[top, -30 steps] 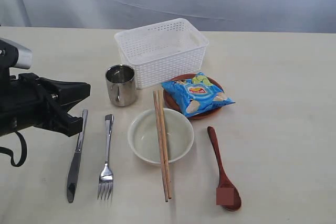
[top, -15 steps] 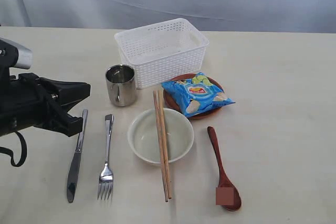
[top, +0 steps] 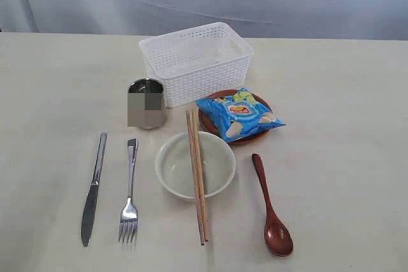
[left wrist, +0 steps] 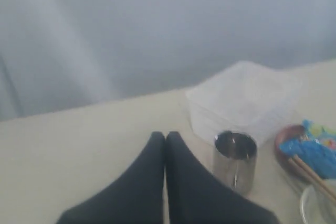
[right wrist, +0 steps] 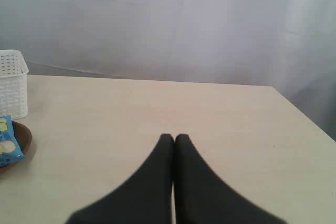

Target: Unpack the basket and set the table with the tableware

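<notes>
The white lattice basket (top: 195, 62) stands empty at the back of the table (top: 338, 125). In front of it are the steel cup (top: 147, 103), the reddish-brown plate (top: 213, 121) and the cream bowl (top: 195, 165) with two chopsticks (top: 197, 176) across it. The knife (top: 93, 189) and fork (top: 130, 191) lie left of the bowl, the dark wooden spoon (top: 271, 206) right of it. Neither arm shows in the exterior view. My left gripper (left wrist: 166, 136) is shut and empty, high above the table. My right gripper (right wrist: 174, 138) is shut and empty over bare tabletop.
A blue chips bag (top: 239, 114) lies on the plate; the right wrist view catches its corner (right wrist: 5, 140) and the basket's end (right wrist: 11, 82). A pale curtain hangs behind the table.
The left arm, at the left edge of the exterior view until half a second ago, has gone out of that view. The tableware has not moved.
</notes>
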`<state>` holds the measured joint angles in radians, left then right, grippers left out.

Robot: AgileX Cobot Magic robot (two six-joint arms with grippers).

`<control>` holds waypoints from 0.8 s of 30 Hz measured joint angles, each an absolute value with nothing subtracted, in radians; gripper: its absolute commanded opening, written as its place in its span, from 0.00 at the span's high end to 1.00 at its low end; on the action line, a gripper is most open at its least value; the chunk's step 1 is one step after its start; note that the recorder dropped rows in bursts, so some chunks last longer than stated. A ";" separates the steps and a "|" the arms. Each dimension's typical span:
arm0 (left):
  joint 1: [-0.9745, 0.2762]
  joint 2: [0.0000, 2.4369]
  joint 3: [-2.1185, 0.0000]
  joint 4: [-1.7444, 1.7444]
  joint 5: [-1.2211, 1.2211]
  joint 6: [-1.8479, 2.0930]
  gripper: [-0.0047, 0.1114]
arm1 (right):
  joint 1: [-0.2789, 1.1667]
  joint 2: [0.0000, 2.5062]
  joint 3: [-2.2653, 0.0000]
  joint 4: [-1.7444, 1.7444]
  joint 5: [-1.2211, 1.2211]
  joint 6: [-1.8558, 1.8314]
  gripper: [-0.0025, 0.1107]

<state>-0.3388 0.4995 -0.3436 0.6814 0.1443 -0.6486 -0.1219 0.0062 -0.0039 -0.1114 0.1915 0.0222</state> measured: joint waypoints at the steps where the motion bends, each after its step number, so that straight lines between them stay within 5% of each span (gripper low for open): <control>1: -0.338 0.433 -0.344 0.681 0.179 -0.663 0.96 | -0.122 0.006 -0.004 -0.111 0.192 0.022 0.98; 8: -0.338 0.016 -0.312 0.681 0.380 -0.694 0.96 | -0.122 0.006 -0.004 -0.111 0.192 0.022 0.98; 24: -0.336 0.031 -0.042 0.661 0.226 -0.669 0.96 | -0.122 0.006 -0.002 -0.111 0.192 0.022 0.98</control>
